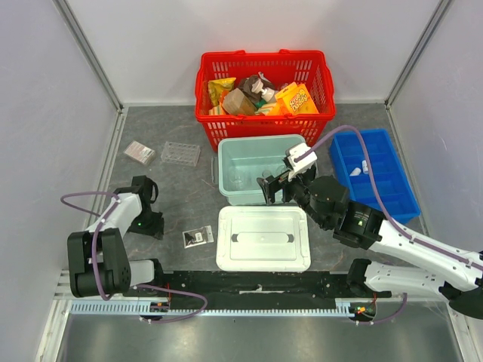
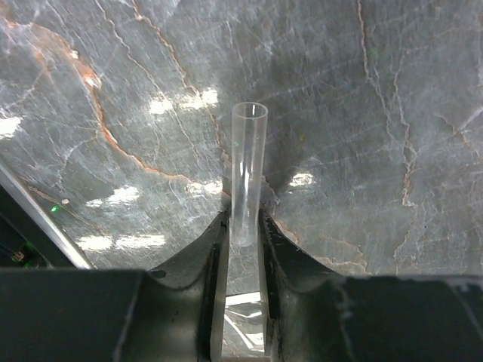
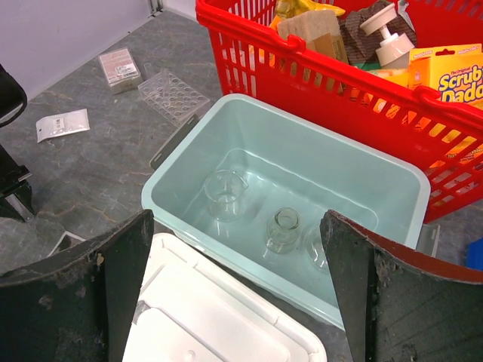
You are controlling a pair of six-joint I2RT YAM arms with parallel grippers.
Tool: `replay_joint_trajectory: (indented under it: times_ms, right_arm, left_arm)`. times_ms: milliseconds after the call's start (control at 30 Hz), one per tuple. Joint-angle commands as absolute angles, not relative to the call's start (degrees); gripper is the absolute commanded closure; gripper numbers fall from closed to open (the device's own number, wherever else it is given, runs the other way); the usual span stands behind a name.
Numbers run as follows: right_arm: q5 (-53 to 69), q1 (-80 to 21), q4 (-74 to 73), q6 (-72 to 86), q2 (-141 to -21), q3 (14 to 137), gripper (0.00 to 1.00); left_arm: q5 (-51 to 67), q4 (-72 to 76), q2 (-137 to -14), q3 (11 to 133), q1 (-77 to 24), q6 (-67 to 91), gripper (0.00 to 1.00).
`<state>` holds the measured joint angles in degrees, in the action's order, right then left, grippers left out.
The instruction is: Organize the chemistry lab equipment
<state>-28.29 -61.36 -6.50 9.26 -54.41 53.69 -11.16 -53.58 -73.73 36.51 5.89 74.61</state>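
The left pincer (image 2: 243, 226) was clamped on a clear glass tube (image 2: 248, 170), whose open mouth tilted toward the camera over the grey marbled bench (image 2: 392, 113). The right pincer (image 3: 235, 226) hung spread wide, holding nothing, above the pale green bin (image 3: 392, 177). Inside the bin stood a small glass beaker (image 3: 224, 194) and a small flask (image 3: 283, 228), apart from each other (a third glass piece beside the flask was partly hidden by a finger). A white lid (image 1: 264, 237) lay just in front of the bin. The multi-well plate (image 1: 181, 154) and a flat packet (image 1: 139, 152) lay near each other, left of the bin. A second packet (image 1: 198, 237) lay beside the lid. Tiny white vials (image 1: 355, 172) sat in the blue tray (image 1: 392, 188).
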Motion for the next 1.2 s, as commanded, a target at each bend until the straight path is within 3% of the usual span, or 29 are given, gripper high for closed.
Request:
replay_joint_trajectory:
  times_ms: [0, 333, 700, 933, 1167]
  right_arm:
    - [-27.86, -61.26, -4.57, 9.58, -53.96, 54.05, 0.02]
    - [-25.66, -61.26, -4.57, 12.39, -55.02, 55.28, 0.02]
    - [-22.15, -60.47, -0.53, 17.57, -59.49, 57.83, 0.02]
    - [-8.9, -54.59, 4.03, 28.54, -65.82, 60.64, 0.02]
    - [8.76, -50.45, 15.71, 39.98, -72.76, 59.24, 0.19]
  left_arm:
    - [-10.2, -52.29, -71.46, 36.74, 5.45, 72.69, 0.74]
    - [-9.06, -55.81, -63.38, 41.48, 5.1, 66.19, 0.82]
    - [-0.27, -52.92, -55.11, 49.57, -7.46, 57.66, 0.88]
    - [5.53, -45.19, -47.3, 49.05, -16.16, 55.11, 0.87]
    - [17.39, -31.57, -38.86, 44.92, -17.84, 49.93, 0.87]
